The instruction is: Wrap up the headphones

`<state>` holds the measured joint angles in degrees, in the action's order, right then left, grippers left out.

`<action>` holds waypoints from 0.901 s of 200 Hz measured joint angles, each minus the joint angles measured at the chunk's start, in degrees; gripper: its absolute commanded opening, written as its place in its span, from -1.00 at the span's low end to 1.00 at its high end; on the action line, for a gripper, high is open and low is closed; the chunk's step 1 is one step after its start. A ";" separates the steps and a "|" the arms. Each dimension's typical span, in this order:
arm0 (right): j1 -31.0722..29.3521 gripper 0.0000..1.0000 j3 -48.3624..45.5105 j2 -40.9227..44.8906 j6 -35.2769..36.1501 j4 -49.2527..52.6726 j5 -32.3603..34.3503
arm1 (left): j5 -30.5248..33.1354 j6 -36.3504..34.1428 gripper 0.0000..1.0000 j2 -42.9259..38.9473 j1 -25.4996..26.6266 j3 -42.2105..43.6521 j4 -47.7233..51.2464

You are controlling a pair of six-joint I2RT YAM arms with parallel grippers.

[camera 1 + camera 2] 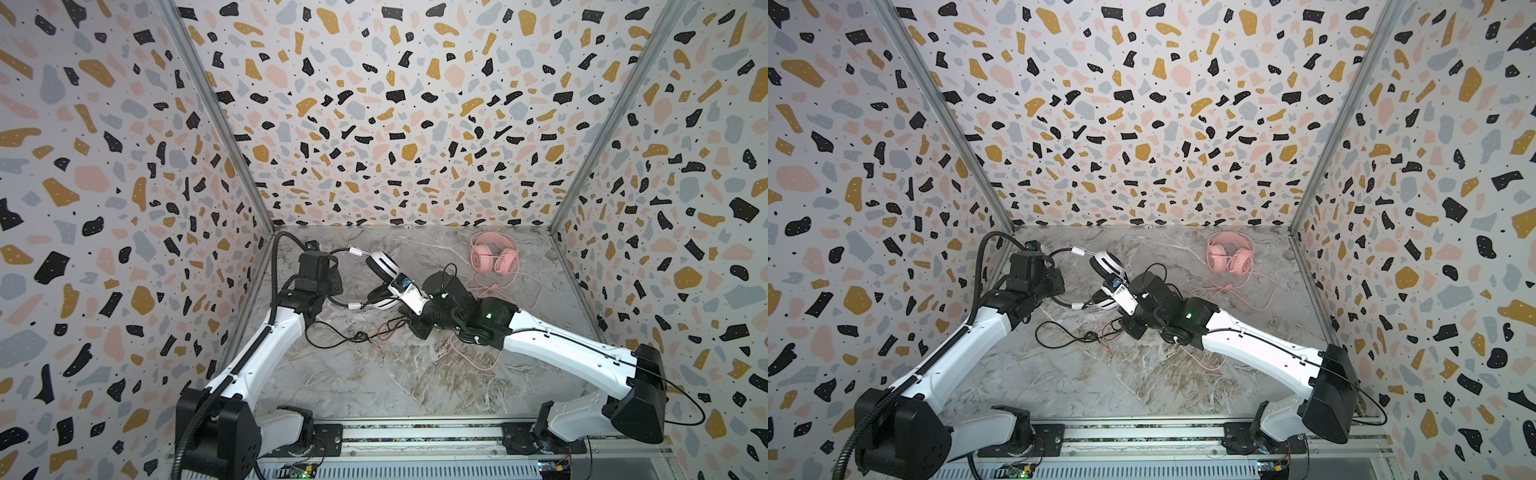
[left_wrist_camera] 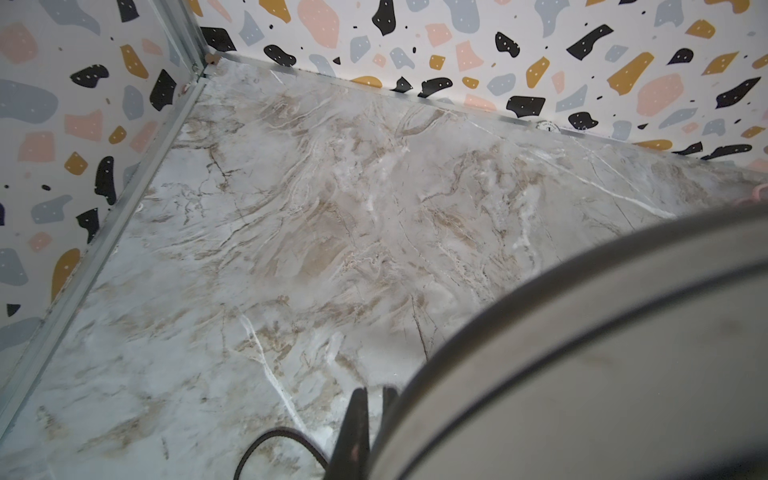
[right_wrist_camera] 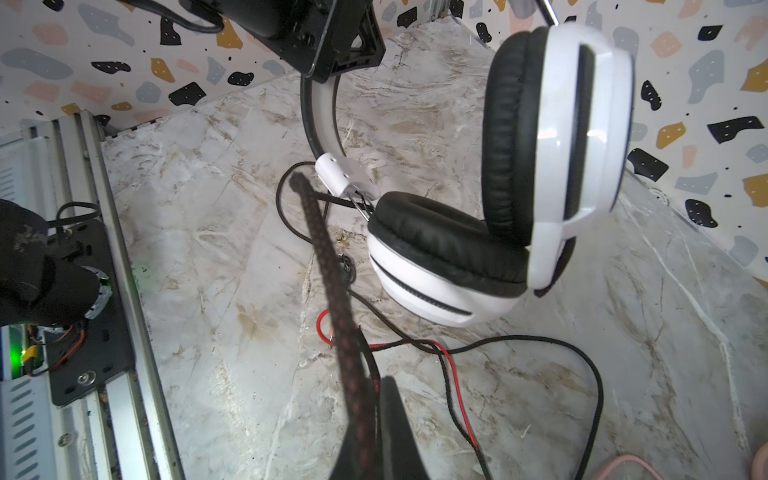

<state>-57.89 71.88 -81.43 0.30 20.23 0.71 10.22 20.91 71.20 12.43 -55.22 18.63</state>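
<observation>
The white headphones (image 1: 381,266) (image 1: 1106,264) (image 3: 561,145) have black pads and a thin black headband (image 3: 318,108). My left gripper (image 1: 332,286) (image 1: 1059,286) (image 2: 374,395) is shut on that headband, which fills the near corner of the left wrist view as a blurred arc (image 2: 582,353). Just to their right, my right gripper (image 1: 404,312) (image 1: 1124,321) (image 3: 374,386) is shut on their black braided cable (image 3: 328,266). The rest of that cable lies in loops on the table (image 1: 332,332). The pink headphones (image 1: 494,259) (image 1: 1229,259) lie untouched at the back right.
The pink cable (image 1: 528,291) (image 3: 623,461) trails forward from the pink headphones and passes under my right arm. Patterned walls (image 1: 124,208) close the marble table (image 1: 374,382) on three sides. A metal rail (image 1: 415,436) carrying both arm bases runs along the front edge.
</observation>
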 measured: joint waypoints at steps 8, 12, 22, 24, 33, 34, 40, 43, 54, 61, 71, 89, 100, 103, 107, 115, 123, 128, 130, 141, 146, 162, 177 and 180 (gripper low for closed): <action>0.48 -1.00 0.00 -0.22 0.09 -0.02 0.37 | -0.50 -0.37 -1.00 0.37 0.00 -0.02 0.20; 0.76 -1.00 0.00 -0.33 0.11 -0.04 0.57 | -0.76 -0.57 -1.00 0.59 0.00 -0.02 0.33; 1.46 -1.00 0.00 -0.46 0.15 -0.04 0.96 | -1.33 -0.96 -1.00 0.94 0.00 -0.02 0.72; 1.60 -1.00 0.00 -0.48 0.15 -0.04 1.05 | -1.42 -1.05 -1.00 0.98 0.00 -0.02 0.79; 2.08 -1.00 0.00 -0.48 0.22 -0.04 1.49 | -1.81 -1.51 -1.00 1.16 0.00 -0.02 0.87; 2.12 -1.00 0.00 -0.48 0.24 -0.04 1.51 | -1.88 -1.57 -1.00 1.16 0.00 -0.02 0.85; 2.40 -1.00 0.00 -0.48 0.26 -0.07 1.84 | -2.21 -1.81 -1.00 1.18 -0.02 -0.02 0.85; 2.51 -1.00 0.00 -0.48 0.26 -0.07 2.08 | -2.32 -1.88 -1.00 1.18 -0.02 -0.02 0.85; 2.82 -1.00 0.00 -0.48 0.33 -0.09 2.99 | -2.69 -2.14 -1.00 1.18 -0.04 -0.02 0.81; 2.97 -1.00 0.00 -0.46 0.39 -0.11 3.43 | -2.86 -2.23 -1.00 1.18 -0.09 -0.02 0.81; 3.39 -1.00 -0.02 -0.37 0.48 -0.31 3.80 | -3.08 -2.32 -1.00 1.18 -0.15 -0.02 0.83; 4.09 -1.00 -0.02 0.13 0.48 -0.44 4.44 | -3.78 -2.47 -1.00 1.18 -0.22 -0.02 0.81; 4.70 -1.00 -0.02 0.63 0.50 -0.46 5.14 | -4.20 -2.73 -1.00 1.18 -0.22 -0.02 0.79; 4.94 -1.00 -0.02 0.90 0.50 -0.48 5.33 | -4.33 -2.78 -1.00 1.16 -0.22 -0.02 0.76; 5.20 -1.00 -0.02 1.11 0.50 -0.50 5.57 | -4.46 -2.91 -1.00 1.18 -0.22 -0.02 0.74; 5.88 -1.00 -0.02 1.70 0.50 -0.50 6.19 | -4.76 -3.13 -1.00 1.18 -0.22 -0.02 0.72; 6.49 -1.00 -0.02 2.21 0.50 -0.52 6.69 | -4.94 -3.34 -1.00 1.16 -0.22 -0.02 0.70; 6.86 -1.00 -0.02 2.47 0.52 -0.52 7.06 | -5.11 -3.41 -1.00 1.16 -0.22 -0.02 0.68; 7.02 -1.00 -0.02 2.56 0.52 -0.52 7.28 | -5.18 -3.43 -1.00 1.16 -0.22 -0.02 0.68; 7.65 -1.00 -0.02 2.91 0.66 -0.52 8.31 | -5.60 -3.65 -1.00 1.16 -0.22 -0.02 0.66; 7.89 -1.00 -0.02 2.97 0.72 -0.52 8.85 | -5.86 -3.74 -1.00 1.18 -0.22 -0.02 0.66; 8.61 -1.00 -0.02 2.97 1.11 -0.52 10.08 | -6.71 -3.87 -1.00 1.18 -0.22 -0.02 0.63; 8.81 -1.00 -0.02 2.97 1.42 -0.52 11.21 | -7.34 -4.02 -1.00 1.18 -0.22 -0.02 0.59; 8.81 -1.00 -0.02 2.97 1.51 -0.52 11.47 | -7.48 -4.04 -1.00 1.18 -0.22 -0.02 0.59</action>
<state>-49.08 71.85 -78.46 1.80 19.70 12.19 2.74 16.86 72.38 12.21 -55.24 19.22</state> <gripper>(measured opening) 0.050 0.070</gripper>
